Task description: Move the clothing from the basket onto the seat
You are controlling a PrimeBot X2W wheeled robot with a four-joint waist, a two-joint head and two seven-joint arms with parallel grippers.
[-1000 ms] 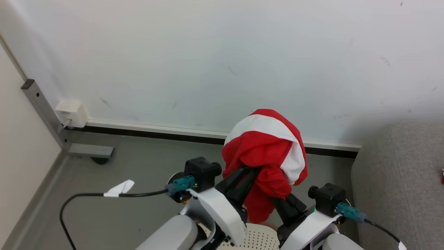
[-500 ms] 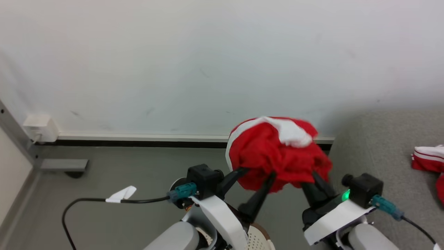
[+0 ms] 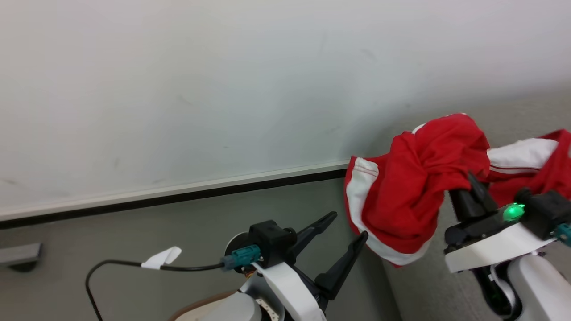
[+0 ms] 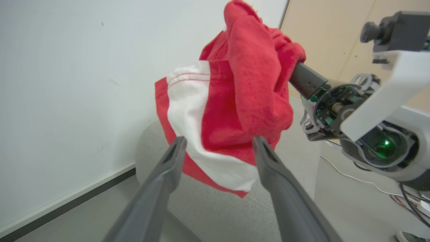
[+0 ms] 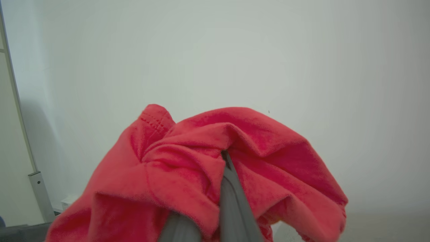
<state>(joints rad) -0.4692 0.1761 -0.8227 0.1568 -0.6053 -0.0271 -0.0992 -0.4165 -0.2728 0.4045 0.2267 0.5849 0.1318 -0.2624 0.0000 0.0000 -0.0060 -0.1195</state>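
My left tool (image 3: pixel 348 226) stands with its two dark fingers spread wide and nothing between them, pointing up toward the lower hem of the red garment (image 3: pixel 410 196); I cannot tell whether the nearer fingertip brushes the cloth. My right tool (image 3: pixel 473 180) is pinched tight on a bunched fold of that same garment, its fingers buried in the red fabric, and a green light glows on its wrist. The garment hangs from that grip with its white side panel facing the left tool, in the air above the near corner of the grey seat (image 3: pixel 424 294). Beyond the right tool, a second red and white garment (image 3: pixel 526 156) lies on the seat. Under my left arm, a strip of the basket's brown rim (image 3: pixel 200 306) peeks in at the bottom edge. Behind everything are the grey floor (image 3: pixel 134 232) and the pale wall (image 3: pixel 178 89).
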